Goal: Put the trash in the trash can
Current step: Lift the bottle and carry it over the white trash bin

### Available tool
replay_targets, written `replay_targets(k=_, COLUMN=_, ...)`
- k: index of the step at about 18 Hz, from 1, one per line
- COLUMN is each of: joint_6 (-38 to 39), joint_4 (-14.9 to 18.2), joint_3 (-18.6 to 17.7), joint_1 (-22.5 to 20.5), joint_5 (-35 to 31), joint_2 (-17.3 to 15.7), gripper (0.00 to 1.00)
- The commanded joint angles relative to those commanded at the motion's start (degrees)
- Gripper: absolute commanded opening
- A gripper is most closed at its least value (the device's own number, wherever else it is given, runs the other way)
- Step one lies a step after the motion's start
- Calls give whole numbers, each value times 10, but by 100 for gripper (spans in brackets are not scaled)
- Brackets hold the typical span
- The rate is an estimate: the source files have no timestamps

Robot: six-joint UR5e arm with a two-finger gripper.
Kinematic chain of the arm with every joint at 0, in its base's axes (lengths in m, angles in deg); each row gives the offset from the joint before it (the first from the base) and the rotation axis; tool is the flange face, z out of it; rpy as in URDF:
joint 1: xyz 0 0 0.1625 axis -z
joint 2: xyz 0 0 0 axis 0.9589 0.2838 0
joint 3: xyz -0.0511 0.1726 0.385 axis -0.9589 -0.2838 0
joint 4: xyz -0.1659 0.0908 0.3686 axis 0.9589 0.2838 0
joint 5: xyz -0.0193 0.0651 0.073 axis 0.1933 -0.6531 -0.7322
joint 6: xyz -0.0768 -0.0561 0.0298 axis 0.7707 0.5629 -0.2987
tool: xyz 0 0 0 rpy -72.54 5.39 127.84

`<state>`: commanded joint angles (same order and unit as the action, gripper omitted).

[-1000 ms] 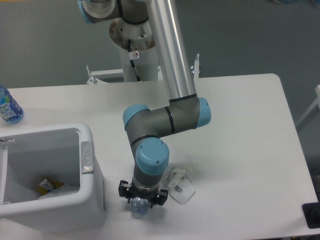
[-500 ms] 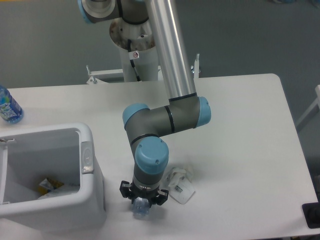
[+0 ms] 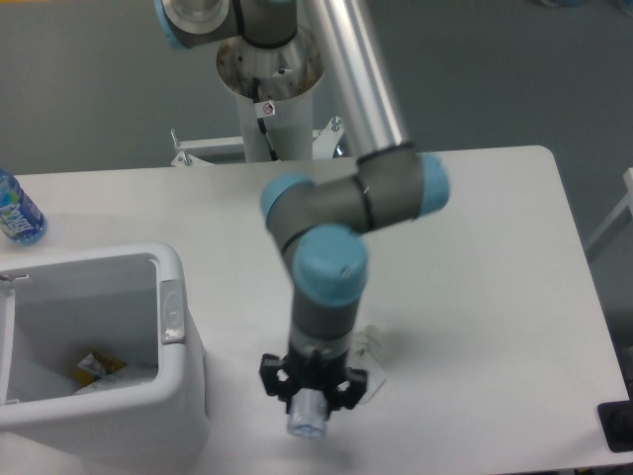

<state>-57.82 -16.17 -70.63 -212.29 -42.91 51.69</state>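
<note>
Crushed bottle (image 3: 308, 420) clamped in my hand (image 3: 312, 388) above tabletop (image 3: 475, 247); slick plastic may slip out before reaching trash can (image 3: 178, 297).

The crushed bottle (image 3: 308, 420) is hanging upright, bluish cap end down, near the table's near edge. The wrapper (image 3: 368, 348) is lying just right of it, mostly hidden. The white trash can (image 3: 181, 381) is standing left, seemingly holding scraps.
</note>
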Motion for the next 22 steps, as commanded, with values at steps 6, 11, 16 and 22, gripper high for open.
replay_targets(k=6, joint_6=77, joint_4=-25, joint_3=104, joint_1=-8, joint_5=8, joint_2=-16, gripper=57)
replay_targets(k=11, joint_6=77, joint_4=-50, joint_3=113, joint_1=21, joint_5=24, joint_2=-47, gripper=57)
replay_targets(k=16, joint_6=86, joint_4=-57, joint_3=113, joint_1=72, joint_5=24, joint_2=-57, gripper=57)
replay_targets(k=22, joint_6=86, joint_4=-58, joint_3=111, joint_1=123, joint_5=24, joint_2=-66, gripper=57)
